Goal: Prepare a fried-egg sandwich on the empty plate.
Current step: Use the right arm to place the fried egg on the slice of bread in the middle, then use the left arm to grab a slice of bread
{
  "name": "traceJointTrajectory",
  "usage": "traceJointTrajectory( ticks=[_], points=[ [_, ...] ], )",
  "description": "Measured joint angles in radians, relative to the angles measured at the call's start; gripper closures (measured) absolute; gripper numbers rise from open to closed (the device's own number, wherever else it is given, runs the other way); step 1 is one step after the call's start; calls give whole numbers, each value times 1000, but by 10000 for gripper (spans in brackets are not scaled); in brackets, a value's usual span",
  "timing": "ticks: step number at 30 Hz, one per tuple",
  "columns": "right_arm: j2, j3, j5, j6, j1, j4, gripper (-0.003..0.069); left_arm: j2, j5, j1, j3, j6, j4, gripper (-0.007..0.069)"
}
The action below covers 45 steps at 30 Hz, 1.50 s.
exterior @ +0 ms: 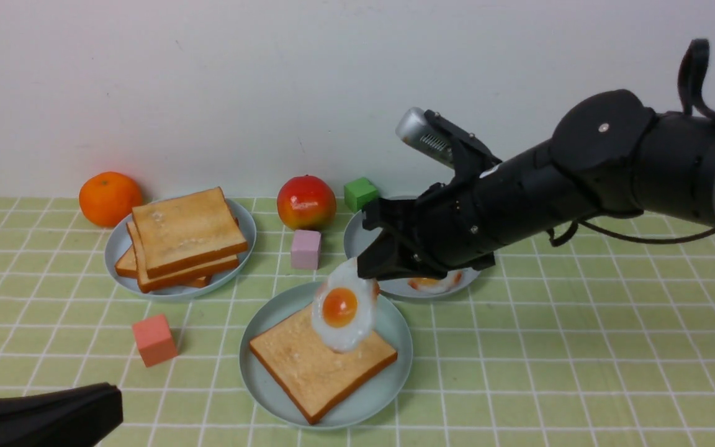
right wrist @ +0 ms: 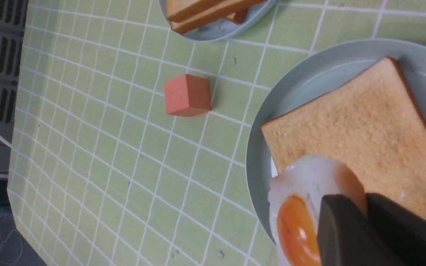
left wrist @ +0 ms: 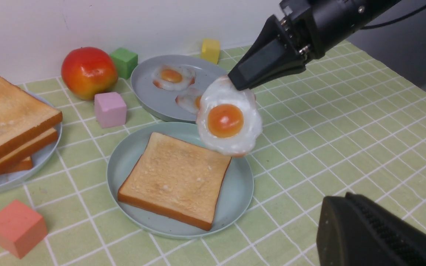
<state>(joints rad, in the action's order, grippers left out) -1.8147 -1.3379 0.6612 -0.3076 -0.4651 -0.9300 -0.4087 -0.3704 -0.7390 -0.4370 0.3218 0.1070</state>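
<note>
The right tool (exterior: pixel 370 273) is pinched on the rim of a white fried egg with an orange yolk (exterior: pixel 340 310). The egg hangs tilted, yolk toward the robot, over the 1 o'clock corner of a square golden-brown toast slice (exterior: pixel 317 366). Whether its lower edge touches the toast I cannot tell. The slice lies flat in the round pale mint-teal plastic plate (exterior: pixel 264 379), mid-worktop on the green-checked worktop (exterior: pixel 581 347).

From that plate:
- **12 o'clock:** a pink cube (exterior: pixel 306 249), with a red apple (exterior: pixel 306 202) and a green cube (exterior: pixel 360 194) beyond.
- **1 o'clock:** a blue-grey egg plate (left wrist: pixel 150 92) holds two more fried eggs (left wrist: pixel 172 76), with a yellow cube (left wrist: pixel 210 51) behind. The right arm (exterior: pixel 519 198) hides much of this plate from the front.
- **10 o'clock:** a blue-grey toast plate (exterior: pixel 115 254) carries stacked toast (exterior: pixel 187 233), with an orange (exterior: pixel 109 198) beyond.
- **9 o'clock:** a salmon cube (exterior: pixel 154 339).
- **8 o'clock:** the left tool (exterior: pixel 106 406) is held high, closed on nothing and well apart.
</note>
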Motion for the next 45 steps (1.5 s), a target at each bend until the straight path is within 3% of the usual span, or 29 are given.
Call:
traceJointTrajectory(
  ticks=[10,18,23,24,26,30,33,37,38,40,45],
  points=[
    [-188,0,-92,-157,-43,-231,588,0,0,0,0,0,0,624],
    [-239,0,-150,-178,-43,-278,565,0,-1,0,0,0,0,621],
    [-237,-1,-172,-181,-36,-192,415,0,-1,0,0,0,0,616],
    [-237,-1,-172,-181,-35,-192,415,0,-1,0,0,0,0,615],
    [-224,-1,-153,-181,-15,-159,325,0,-2,0,0,0,0,612],
    [-162,-1,-63,-181,46,-92,267,0,-36,0,0,0,-6,608],
    [-98,-1,26,-169,91,-27,296,0,-70,0,0,0,-10,606],
    [13,-1,161,-120,123,130,411,-6,-93,0,0,13,-15,606],
    [91,-1,236,-75,125,236,487,-21,-95,0,0,40,-16,606],
    [159,-1,289,-13,121,339,563,-51,-97,0,0,73,-16,606],
    [341,8,360,117,107,555,650,-156,-97,0,0,126,-19,606]
  ],
)
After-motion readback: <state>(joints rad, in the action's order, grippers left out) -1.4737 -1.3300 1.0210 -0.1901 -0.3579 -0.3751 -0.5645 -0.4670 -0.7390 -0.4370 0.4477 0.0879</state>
